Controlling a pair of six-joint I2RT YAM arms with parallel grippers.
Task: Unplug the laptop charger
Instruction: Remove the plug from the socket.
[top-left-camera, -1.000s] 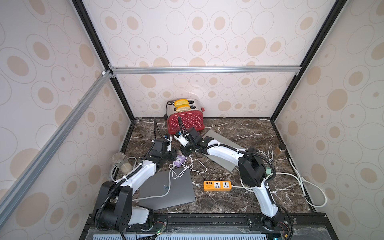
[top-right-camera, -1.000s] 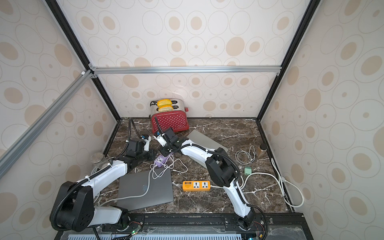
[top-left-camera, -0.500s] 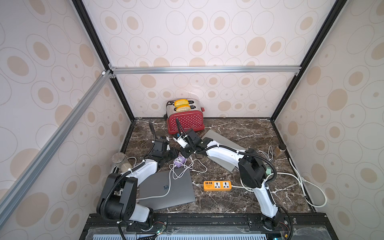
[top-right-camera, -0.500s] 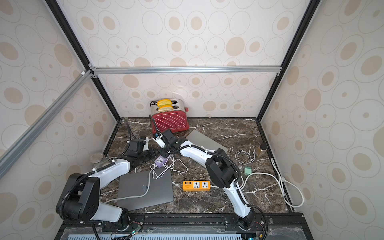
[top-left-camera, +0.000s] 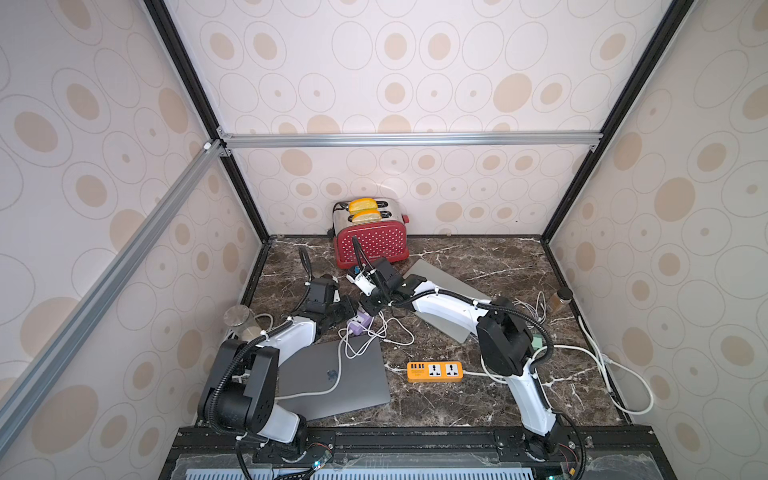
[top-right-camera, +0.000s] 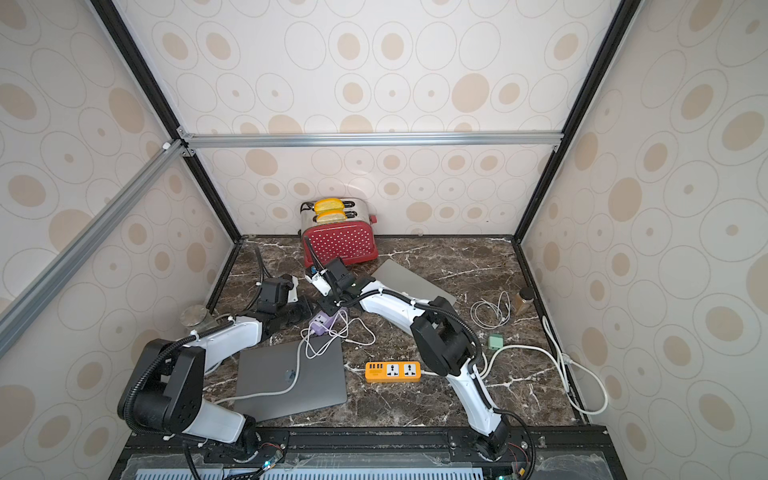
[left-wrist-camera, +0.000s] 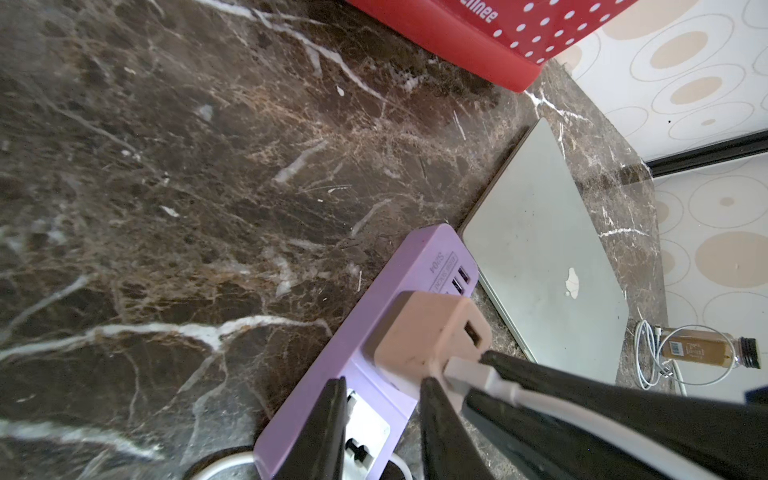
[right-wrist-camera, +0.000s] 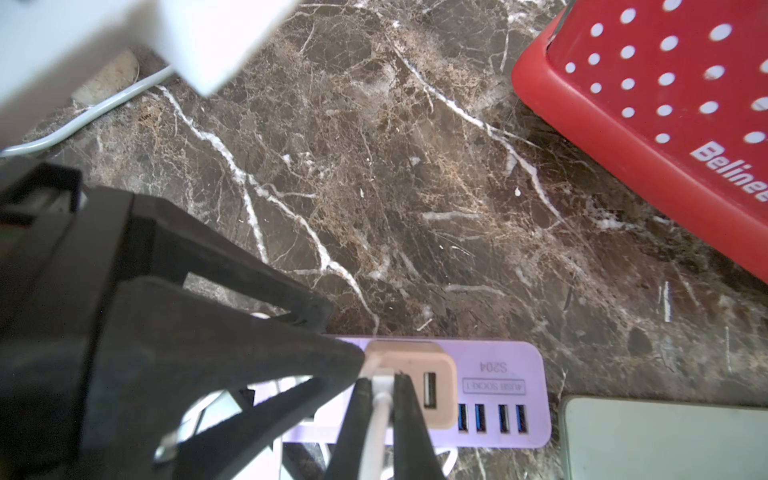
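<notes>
A beige laptop charger (left-wrist-camera: 424, 332) (right-wrist-camera: 440, 361) sits plugged into a purple power strip (top-left-camera: 359, 324) (top-right-camera: 326, 322) (left-wrist-camera: 415, 266) left of the table's centre. Its white cable (top-left-camera: 338, 365) lies looped at the edge of the dark grey laptop (top-left-camera: 332, 378). The left gripper (left-wrist-camera: 382, 384) (top-left-camera: 347, 311) is part open over the strip, just beside the charger. The right gripper (right-wrist-camera: 381, 379) (top-left-camera: 370, 305) is shut on the cable's white plug (left-wrist-camera: 469, 370) where it enters the charger. The two grippers meet tip to tip over the strip.
A red toaster (top-left-camera: 372, 245) stands at the back. A silver laptop (top-left-camera: 449, 291) lies under the right arm. An orange power strip (top-left-camera: 434, 371) lies front centre. A coiled white cable (top-right-camera: 492, 311) and a small bottle (top-left-camera: 559, 299) sit at the right. A metal-lidded jar (top-left-camera: 239, 318) is at the left wall.
The left arm's upper links have swung a little toward the back right. Both grippers stay at the purple strip, the left part open and the right shut, as before.
</notes>
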